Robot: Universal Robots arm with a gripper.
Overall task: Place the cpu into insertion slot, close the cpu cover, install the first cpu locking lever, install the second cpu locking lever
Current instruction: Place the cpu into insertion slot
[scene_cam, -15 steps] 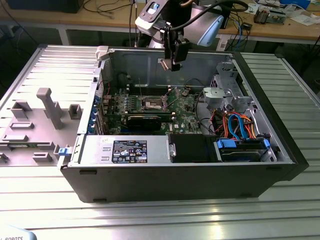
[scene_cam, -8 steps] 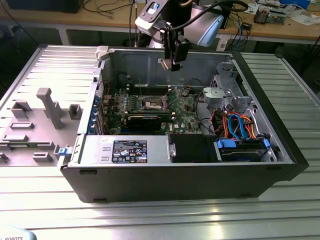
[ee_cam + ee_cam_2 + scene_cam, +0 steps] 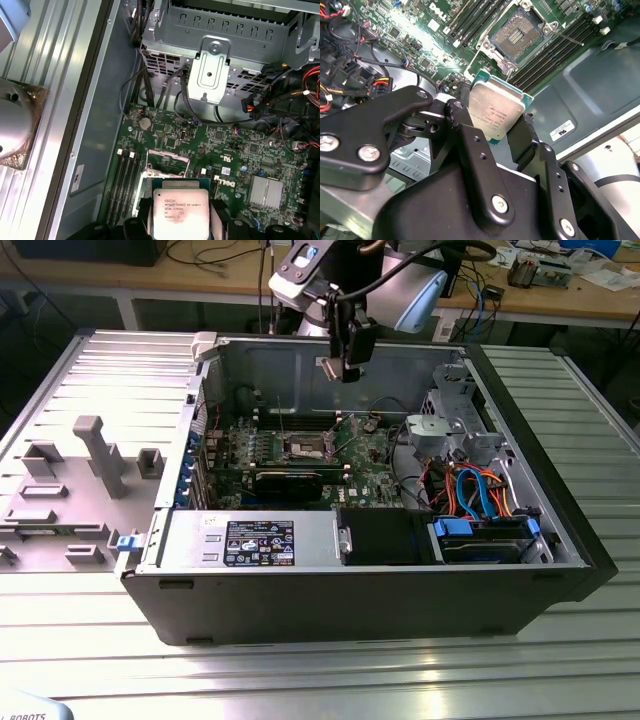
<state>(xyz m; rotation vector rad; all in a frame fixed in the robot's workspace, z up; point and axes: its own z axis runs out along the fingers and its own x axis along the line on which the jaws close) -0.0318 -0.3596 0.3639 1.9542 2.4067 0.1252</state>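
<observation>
The cpu [image 3: 495, 112], a flat square chip with a dull grey metal face, is held by its edges between black fingers [image 3: 465, 122]. My gripper [image 3: 496, 125] is shut on it in both wrist views, with the cpu [image 3: 180, 212] and gripper [image 3: 181, 216] high above the green motherboard. In the exterior view the gripper [image 3: 342, 368] hangs over the open case's back wall with the cpu [image 3: 328, 366] tilted. The insertion slot [image 3: 516, 36] [image 3: 305, 448] lies open with its dark centre bare, also seen below the arm. The cpu cover [image 3: 167, 162] stands raised beside it. A thin locking lever [image 3: 567, 37] sticks out.
The open computer case [image 3: 560, 540] lies on a ribbed metal table. A drive cage [image 3: 215, 70] with cables stands beside the board. Long memory slots [image 3: 470, 20] flank the socket. A silver heat sink [image 3: 267, 192] and a power supply [image 3: 250, 540] sit inside. Grey fixtures [image 3: 90, 455] are at the exterior view's left.
</observation>
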